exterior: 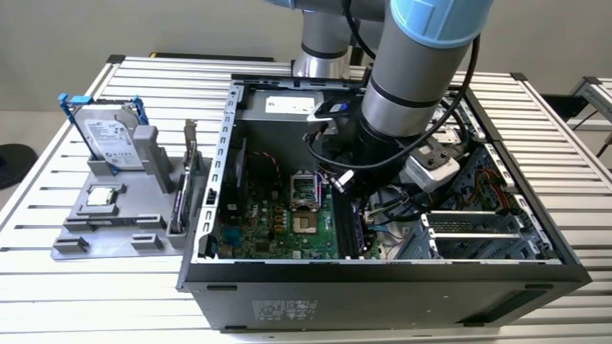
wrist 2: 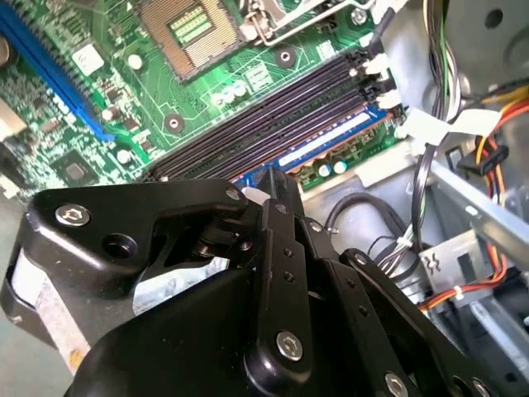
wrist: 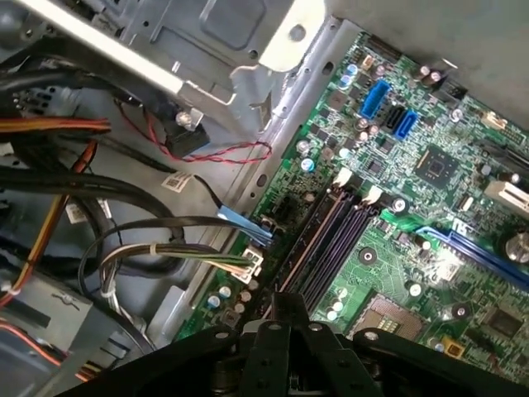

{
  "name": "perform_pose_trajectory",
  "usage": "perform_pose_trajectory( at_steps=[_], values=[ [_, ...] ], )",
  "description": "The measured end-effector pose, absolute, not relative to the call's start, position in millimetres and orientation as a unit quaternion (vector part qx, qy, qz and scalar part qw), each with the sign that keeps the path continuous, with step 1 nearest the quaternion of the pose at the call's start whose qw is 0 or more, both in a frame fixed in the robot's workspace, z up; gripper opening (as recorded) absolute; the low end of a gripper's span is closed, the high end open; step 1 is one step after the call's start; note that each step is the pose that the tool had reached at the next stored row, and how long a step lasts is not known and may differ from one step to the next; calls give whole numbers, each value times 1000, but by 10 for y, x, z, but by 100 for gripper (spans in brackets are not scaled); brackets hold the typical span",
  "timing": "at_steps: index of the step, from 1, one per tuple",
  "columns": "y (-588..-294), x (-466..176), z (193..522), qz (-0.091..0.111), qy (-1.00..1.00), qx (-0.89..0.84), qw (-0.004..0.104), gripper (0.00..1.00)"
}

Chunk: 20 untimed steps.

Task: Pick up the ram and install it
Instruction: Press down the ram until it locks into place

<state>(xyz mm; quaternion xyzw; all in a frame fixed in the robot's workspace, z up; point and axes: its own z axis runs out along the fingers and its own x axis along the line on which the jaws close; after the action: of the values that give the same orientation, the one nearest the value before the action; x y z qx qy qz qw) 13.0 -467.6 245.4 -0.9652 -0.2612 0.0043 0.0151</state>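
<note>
**Gripper (wrist 2: 269, 194) clamped on the ram (wrist 2: 331, 142) at the memory bank inside the open computer case (exterior: 383, 287).**

Second wrist view: one ram. It is a blue stick standing on its long edge in the outermost position of the bank, on the side towards the cables (wrist 2: 463, 165). A pale label strip runs along its face, with print too small to read. Its long axis runs parallel to the three black slots (wrist 2: 273, 103) beside it. The near end lies under the drawn-together fingers, and the far end points at the white latches (wrist 2: 382, 68). One CPU socket (wrist 2: 186, 29) sits just beyond the slots on the green motherboard (wrist 2: 74, 124). Exterior view: one arm (exterior: 411, 79) reaches down into the case. At the exterior view's left, one grey fixture (exterior: 105, 229) holds one labelled hard drive (exterior: 110, 140), upright.
</note>
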Motion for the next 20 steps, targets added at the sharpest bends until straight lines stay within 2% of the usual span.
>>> perform_pose_trajectory(
  at_steps=[20],
  values=[
    [-4673,129,2454,7,-408,-913,14,0]
  ],
)
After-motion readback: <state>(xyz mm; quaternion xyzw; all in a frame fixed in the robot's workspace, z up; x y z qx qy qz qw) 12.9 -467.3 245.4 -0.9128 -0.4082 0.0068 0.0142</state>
